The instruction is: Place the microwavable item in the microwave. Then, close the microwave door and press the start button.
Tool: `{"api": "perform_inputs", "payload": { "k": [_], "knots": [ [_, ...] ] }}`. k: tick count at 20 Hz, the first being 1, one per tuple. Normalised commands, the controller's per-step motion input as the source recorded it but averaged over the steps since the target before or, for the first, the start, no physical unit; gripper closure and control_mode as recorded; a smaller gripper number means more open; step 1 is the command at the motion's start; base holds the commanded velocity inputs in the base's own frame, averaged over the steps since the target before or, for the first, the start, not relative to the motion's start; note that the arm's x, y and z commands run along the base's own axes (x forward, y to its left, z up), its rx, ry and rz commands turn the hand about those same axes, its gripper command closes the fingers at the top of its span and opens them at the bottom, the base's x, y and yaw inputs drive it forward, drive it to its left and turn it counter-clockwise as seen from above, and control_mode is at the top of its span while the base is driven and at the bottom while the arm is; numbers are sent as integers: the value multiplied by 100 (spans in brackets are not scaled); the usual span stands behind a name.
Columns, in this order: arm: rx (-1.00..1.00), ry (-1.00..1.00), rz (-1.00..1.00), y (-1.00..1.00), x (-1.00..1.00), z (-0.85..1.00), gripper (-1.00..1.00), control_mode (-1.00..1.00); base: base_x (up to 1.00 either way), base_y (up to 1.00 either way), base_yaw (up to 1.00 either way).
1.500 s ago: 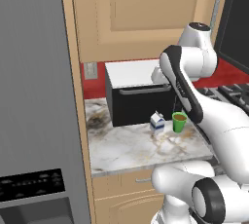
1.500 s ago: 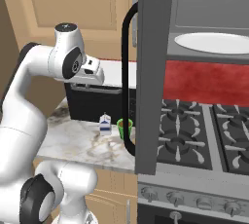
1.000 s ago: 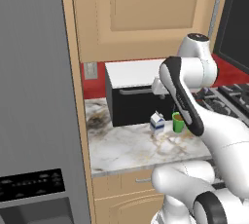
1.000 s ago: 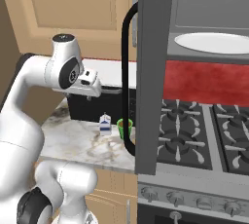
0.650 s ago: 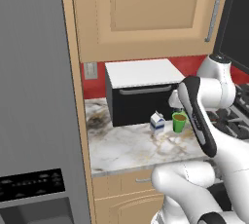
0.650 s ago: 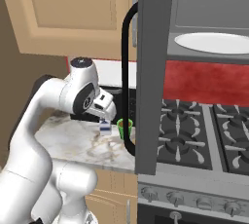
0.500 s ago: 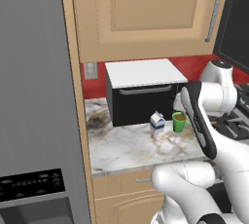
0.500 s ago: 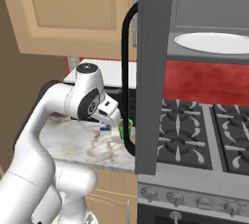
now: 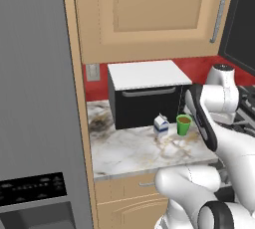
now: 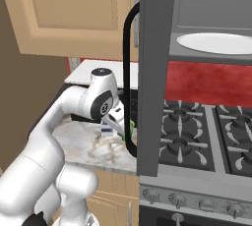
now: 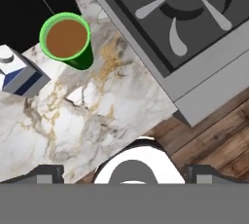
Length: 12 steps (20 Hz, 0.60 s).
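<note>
Arm lowered from cabinet height over surface (image 9: 134, 153); jaws fully spread, empty; green cup (image 11: 65, 39) at 11 o'clock, ungrasped.

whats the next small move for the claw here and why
Probably bring the open claw toward the green cup and centre over it: the cup of brown liquid stands free on the marble counter beside the milk carton, off toward the hand view's upper left.

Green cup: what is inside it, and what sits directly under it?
The green cup holds brown liquid nearly to the rim; the liquid hides its inner bottom. It stands on the marble counter, beside the milk carton.
</note>
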Motion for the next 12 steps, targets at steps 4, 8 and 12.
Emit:
{"api": "perform_inputs", "payload": {
  "k": [4, 8, 12],
  "knots": [
    [0, 0, -8, -11, 1, -10, -100, -100, 0, 0, 0],
    [0, 0, -7, -1, 3, 0, -100, -100, 0, 0, 0],
    [0, 0, -10, 0, 13, 0, -100, -100, 0, 0, 0]
  ]
}}
